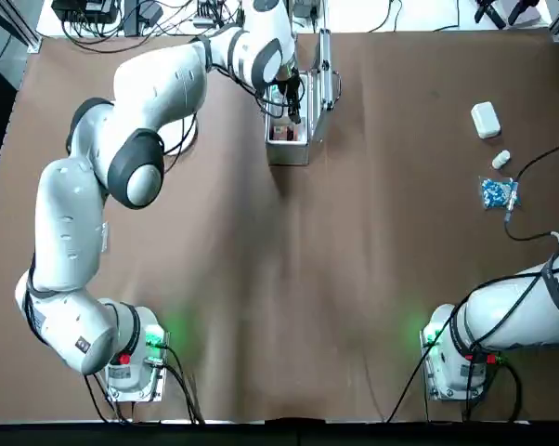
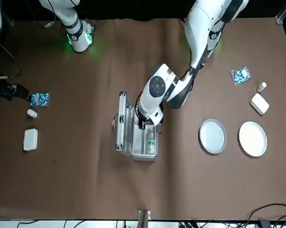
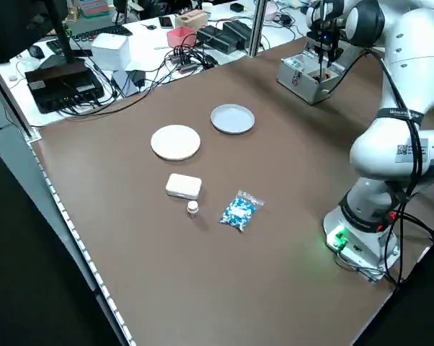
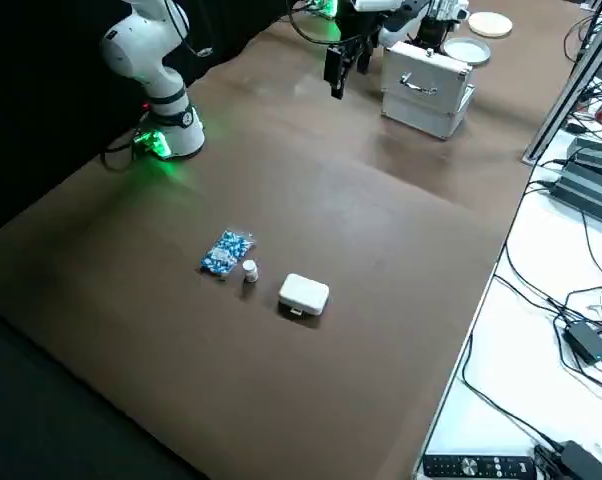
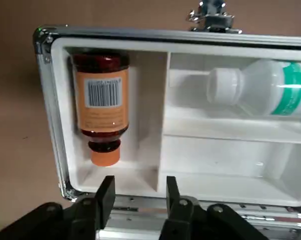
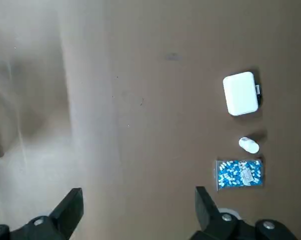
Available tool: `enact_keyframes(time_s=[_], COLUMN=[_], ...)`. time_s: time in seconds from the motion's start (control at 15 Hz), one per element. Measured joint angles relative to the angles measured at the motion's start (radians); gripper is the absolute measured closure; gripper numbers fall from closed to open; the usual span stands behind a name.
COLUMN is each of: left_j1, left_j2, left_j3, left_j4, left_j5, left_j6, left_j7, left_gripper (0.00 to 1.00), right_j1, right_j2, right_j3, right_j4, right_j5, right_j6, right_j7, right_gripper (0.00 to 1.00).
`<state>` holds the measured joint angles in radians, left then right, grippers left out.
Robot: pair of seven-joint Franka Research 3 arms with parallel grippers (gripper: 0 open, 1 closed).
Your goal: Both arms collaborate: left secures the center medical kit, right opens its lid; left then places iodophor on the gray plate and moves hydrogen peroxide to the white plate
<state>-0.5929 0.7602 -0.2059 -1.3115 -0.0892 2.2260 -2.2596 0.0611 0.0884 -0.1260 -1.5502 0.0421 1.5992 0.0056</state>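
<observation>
The medical kit (image 2: 133, 142) lies in the middle of the table with its lid (image 2: 121, 121) raised. Inside, the wrist view shows a brown iodophor bottle (image 5: 101, 107) with an orange label in one compartment. A white hydrogen peroxide bottle (image 5: 260, 90) with a green label lies in the compartment beside it. My left gripper (image 5: 138, 192) hovers over the kit's hinge-side rim, open, with nothing between its fingers. The gray plate (image 2: 213, 136) and the white plate (image 2: 252, 138) sit side by side on my left. High over the table's right side, my right gripper (image 6: 138, 207) stands wide open.
Under the right gripper lie a white box (image 6: 240, 93), a small white bottle (image 6: 249, 145) and a blue pill bag (image 6: 239, 173). A matching box (image 2: 260, 103), bottle (image 2: 261, 87) and bag (image 2: 240, 75) lie on my side of the plates. Cables run along the table's far edge.
</observation>
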Motion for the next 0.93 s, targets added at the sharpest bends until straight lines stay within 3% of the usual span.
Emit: enact_keyframes(time_s=[0.93], left_j1=[-0.022], left_j2=[0.013], left_j3=[0.003], left_j4=[-0.008], left_j5=[0.041], left_j6=[-0.036], left_j7=[-0.045], left_gripper=[0.51], right_j1=[0.0], right_j2=[0.0], right_j3=[0.0], right_j4=[0.0], right_j5=[0.0], right_j6=[0.002], right_j7=[0.0], right_gripper=[0.01])
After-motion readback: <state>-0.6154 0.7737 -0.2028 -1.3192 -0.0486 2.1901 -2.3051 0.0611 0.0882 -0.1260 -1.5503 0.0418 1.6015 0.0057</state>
